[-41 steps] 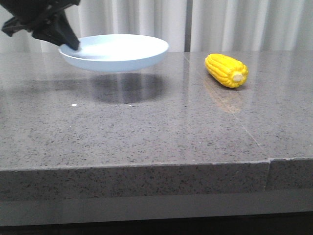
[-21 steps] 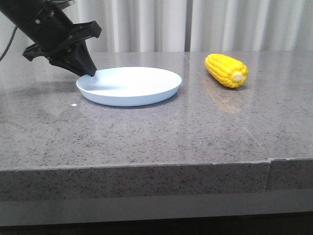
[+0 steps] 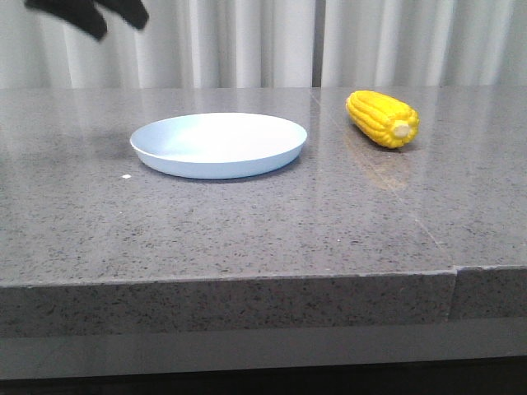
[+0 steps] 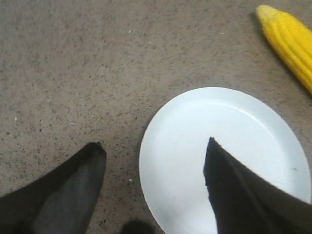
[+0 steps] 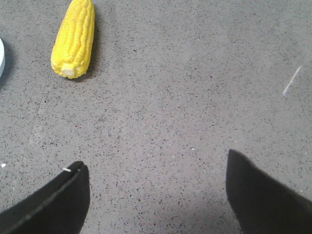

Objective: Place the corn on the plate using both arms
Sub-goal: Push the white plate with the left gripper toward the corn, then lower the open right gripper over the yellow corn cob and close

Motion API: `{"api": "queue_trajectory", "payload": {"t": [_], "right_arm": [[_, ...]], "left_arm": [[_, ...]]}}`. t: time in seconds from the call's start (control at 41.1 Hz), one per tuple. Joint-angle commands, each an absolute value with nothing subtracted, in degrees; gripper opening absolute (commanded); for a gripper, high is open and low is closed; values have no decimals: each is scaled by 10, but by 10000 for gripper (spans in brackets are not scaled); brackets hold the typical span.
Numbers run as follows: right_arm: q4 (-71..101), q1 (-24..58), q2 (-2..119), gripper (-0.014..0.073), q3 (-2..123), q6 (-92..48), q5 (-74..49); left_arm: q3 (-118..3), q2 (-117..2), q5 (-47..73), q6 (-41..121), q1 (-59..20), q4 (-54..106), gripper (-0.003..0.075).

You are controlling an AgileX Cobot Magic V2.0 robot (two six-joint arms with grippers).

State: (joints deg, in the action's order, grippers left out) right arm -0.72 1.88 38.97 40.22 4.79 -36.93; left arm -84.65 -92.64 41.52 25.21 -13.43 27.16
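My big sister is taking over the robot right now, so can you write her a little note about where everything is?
Left gripper: open, empty, raised above the plate.
Right gripper: open, empty, above bare table.
The plate sits flat on the table, nothing on it.
The corn lies on the table to the plate's right, not touching it.
Done: plate set down.
Left: pick up the corn and put it on the plate.

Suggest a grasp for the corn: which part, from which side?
Grip the corn across its middle, coming from above with the right gripper, jaws spanning its width. It lies on its side on the table, pale cut end toward the camera, nothing crowding it; the plate sits apart to its left.
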Motion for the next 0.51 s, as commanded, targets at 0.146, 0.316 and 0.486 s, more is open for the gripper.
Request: {"api": "queue_trajectory", "payload": {"t": [0.146, 0.316, 0.486], "right_arm": [[-14, 20, 393, 602, 417, 44, -333], [-14, 20, 393, 602, 417, 44, -333], [-14, 20, 393, 602, 417, 44, -333]], "left_arm": [[-771, -751, 376, 251, -216, 210, 438], [-683, -654, 372, 251, -274, 188, 438], [-608, -573, 372, 251, -324, 188, 438]]}}
